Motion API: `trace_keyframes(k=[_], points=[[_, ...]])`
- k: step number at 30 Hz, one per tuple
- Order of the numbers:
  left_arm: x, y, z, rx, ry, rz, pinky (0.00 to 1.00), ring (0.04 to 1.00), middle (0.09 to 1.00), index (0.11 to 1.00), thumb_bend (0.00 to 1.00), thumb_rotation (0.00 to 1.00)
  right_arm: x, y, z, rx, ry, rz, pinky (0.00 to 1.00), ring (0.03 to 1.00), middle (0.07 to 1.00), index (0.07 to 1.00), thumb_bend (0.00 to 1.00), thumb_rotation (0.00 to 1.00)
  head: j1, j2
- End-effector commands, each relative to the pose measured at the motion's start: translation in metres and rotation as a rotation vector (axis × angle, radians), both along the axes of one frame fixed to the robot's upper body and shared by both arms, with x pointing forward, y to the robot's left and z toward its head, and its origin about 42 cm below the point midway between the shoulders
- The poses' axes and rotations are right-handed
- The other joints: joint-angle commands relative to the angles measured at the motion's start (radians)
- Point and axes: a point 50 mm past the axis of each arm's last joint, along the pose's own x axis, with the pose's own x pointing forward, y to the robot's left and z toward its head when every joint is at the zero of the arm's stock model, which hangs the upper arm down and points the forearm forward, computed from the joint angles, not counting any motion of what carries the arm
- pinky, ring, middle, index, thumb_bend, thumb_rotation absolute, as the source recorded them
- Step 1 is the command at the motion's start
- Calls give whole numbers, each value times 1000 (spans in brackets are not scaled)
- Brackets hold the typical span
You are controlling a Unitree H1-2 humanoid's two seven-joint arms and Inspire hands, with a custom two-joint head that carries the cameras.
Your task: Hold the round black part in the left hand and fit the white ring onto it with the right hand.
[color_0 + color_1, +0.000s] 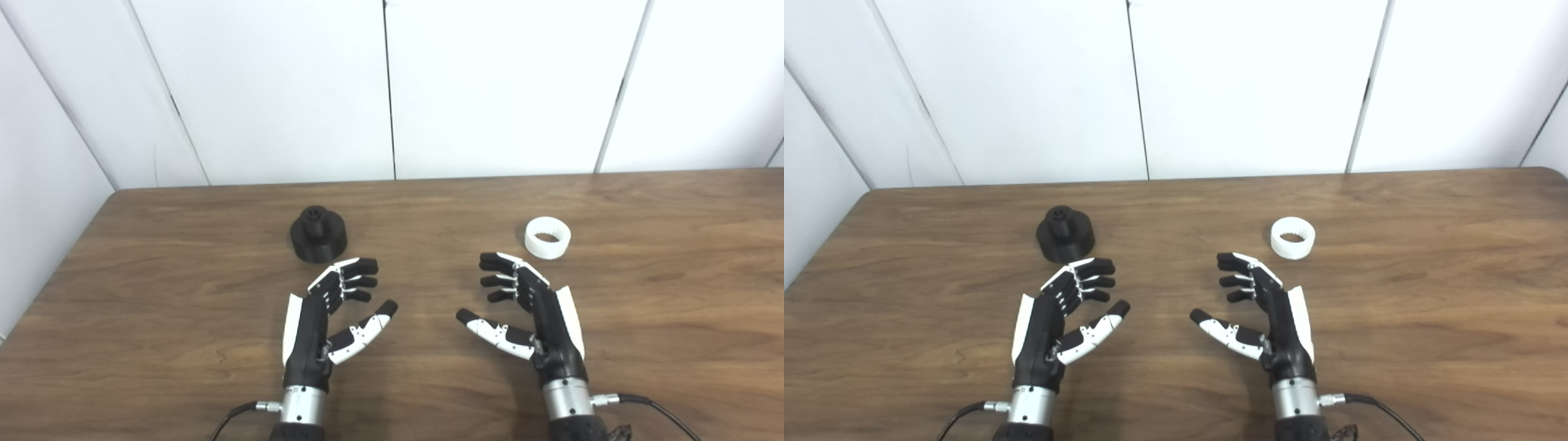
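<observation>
white wall panels with dark seams are seen behind a brown wooden bench [429,202] in the left eye view. on it, the round black part [318,234] is stood upright, its narrow hub on top, left of centre. the white ring [547,237] is laid flat well apart to the right, its opening upward. the left robot hand [331,318] is held near the black part, just short of it, palm turned inward, fingers spread from the thumb and nothing gripped. the right robot hand [530,312] is mirrored opposite, likewise spread and empty, its fingertips near the ring but not touching. a cable is seen at each wrist.

in the right eye view the same layout is shown from a little to the side. the black part [1065,234] is seen beyond the left robot hand [1062,318], and the ring [1292,238] beyond the right robot hand [1265,315]. both hands are held apart from each other, above the bench [1176,196].
</observation>
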Motion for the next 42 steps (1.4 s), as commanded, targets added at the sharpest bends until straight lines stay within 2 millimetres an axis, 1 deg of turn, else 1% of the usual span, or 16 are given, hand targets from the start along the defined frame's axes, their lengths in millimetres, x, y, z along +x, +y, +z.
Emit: trace_keyframes(k=[1,7,14,22,25,29,30,31,32,33,37,42], points=[[5,0,11,-3,-53,-14,571,649,697,655,584,127,1,1,7,6,-30,6,568,670,732,724,697,47,2,1],[5,0,11,4,-51,-18,562,646,695,654,581,124,0,1,7,-3,-33,6,565,669,733,727,698,54,3,5],[5,0,11,7,-50,-16,560,643,689,650,599,162,-1,1,7,-6,-24,5,566,664,738,732,697,59,2,5],[5,-2,10,5,-47,-18,566,649,693,651,599,172,-1,0,7,-1,-21,3,559,659,736,731,701,55,15,3],[5,-4,9,3,-47,-21,568,651,694,650,598,165,0,-3,6,-2,-21,-1,553,657,731,727,704,52,50,0],[6,-11,9,12,-40,-21,582,660,698,655,607,193,1,-12,4,-19,-24,-3,540,650,727,724,704,72,154,-9],[6,-13,8,13,-40,-21,585,663,699,657,612,199,1,-15,4,-19,-25,-1,536,651,727,722,702,69,160,-10],[6,-15,8,15,-40,-20,587,664,700,658,614,200,1,-18,2,-19,-27,1,535,651,728,722,702,68,187,-14],[7,-17,7,17,-39,-19,586,663,699,658,613,194,2,-20,2,-18,-27,3,540,657,732,724,700,75,193,-15],[7,-19,7,15,-39,-19,586,662,698,658,613,189,2,-23,1,-19,-28,3,542,660,734,726,701,76,216,-18],[7,-27,6,19,-30,-12,576,663,699,663,608,169,3,-31,-2,-22,-20,-2,545,663,737,734,705,91,233,-21],[8,-28,6,28,-30,-3,565,659,693,663,599,148,3,-34,-2,-13,-16,5,538,653,732,738,705,84,230,-22]])
